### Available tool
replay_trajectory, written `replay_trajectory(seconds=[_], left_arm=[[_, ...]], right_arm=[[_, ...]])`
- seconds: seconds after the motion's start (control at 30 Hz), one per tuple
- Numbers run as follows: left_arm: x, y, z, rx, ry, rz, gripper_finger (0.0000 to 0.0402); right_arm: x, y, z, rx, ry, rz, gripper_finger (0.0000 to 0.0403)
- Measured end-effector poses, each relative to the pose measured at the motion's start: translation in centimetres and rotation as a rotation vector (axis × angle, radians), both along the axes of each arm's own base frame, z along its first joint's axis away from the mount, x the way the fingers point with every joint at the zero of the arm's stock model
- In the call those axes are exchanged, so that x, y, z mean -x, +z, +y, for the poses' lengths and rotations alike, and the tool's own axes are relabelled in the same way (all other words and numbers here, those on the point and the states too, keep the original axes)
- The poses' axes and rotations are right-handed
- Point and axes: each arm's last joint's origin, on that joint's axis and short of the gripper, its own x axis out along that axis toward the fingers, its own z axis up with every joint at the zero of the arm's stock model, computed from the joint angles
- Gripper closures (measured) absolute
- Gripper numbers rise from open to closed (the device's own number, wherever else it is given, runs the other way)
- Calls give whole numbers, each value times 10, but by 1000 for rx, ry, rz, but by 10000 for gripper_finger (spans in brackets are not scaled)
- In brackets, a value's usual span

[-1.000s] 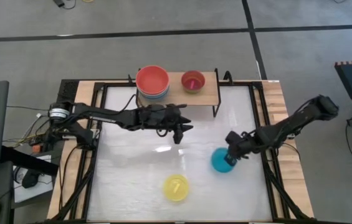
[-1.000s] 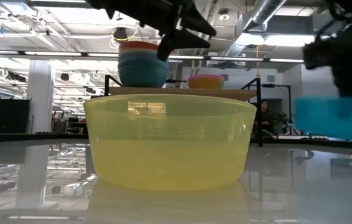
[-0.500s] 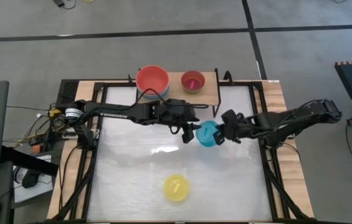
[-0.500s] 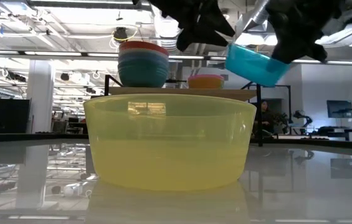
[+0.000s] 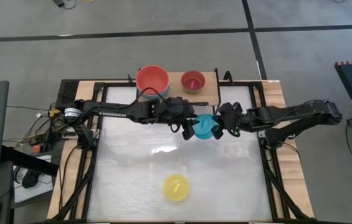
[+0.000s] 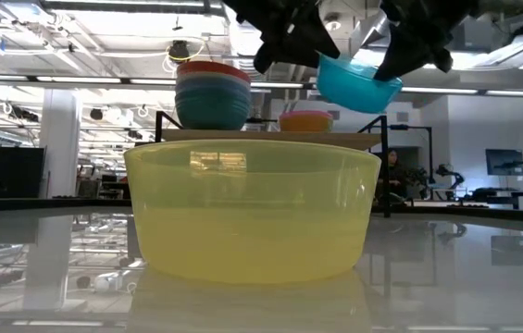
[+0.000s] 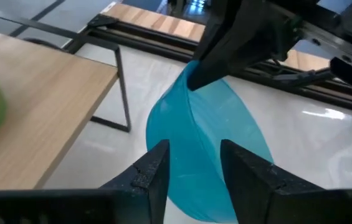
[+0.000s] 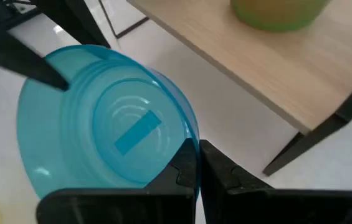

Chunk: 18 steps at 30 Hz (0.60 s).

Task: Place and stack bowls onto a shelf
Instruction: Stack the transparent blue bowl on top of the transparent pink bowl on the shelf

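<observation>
A cyan bowl hangs in the air in front of the shelf, between both grippers. My right gripper is shut on its right rim. My left gripper is open, and its fingers stand on either side of the bowl's left rim. On the wooden shelf top stand a tall stack with a red bowl uppermost and a short stack with a pink bowl inside. A yellow bowl rests on its base on the white table, near the front. My right gripper pinches the cyan bowl's rim between its two fingers, one inside the bowl and one outside. The fingers come slanting down from the table's right. The bowl is lifted clear, opening up, slightly tilted. My left gripper: I cannot tell whether its fingers touch the rim.
Black metal rails frame the white table top. The shelf's thin black legs stand just beyond the held bowl. Open table surface lies between the grippers and the yellow bowl. A person sits far back in the room.
My right gripper has lifted the cyan bowl off the table's right part. It has carried the bowl up and toward the table's left and far edge, up to my left gripper. My left gripper has shifted a little toward the right, and its fingers now straddle the bowl's rim.
</observation>
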Motion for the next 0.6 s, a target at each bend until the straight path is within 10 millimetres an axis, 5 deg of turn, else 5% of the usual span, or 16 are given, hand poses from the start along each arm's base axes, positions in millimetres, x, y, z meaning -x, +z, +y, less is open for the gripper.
replay_trajectory(seconds=[0.27,0.6], left_arm=[[1,0,0,0,46,9,391],[3,9,2,-68,63,78,401]], right_arm=[[-1,3,3,10,41,-1,369],[-3,10,6,-18,75,-59,295]])
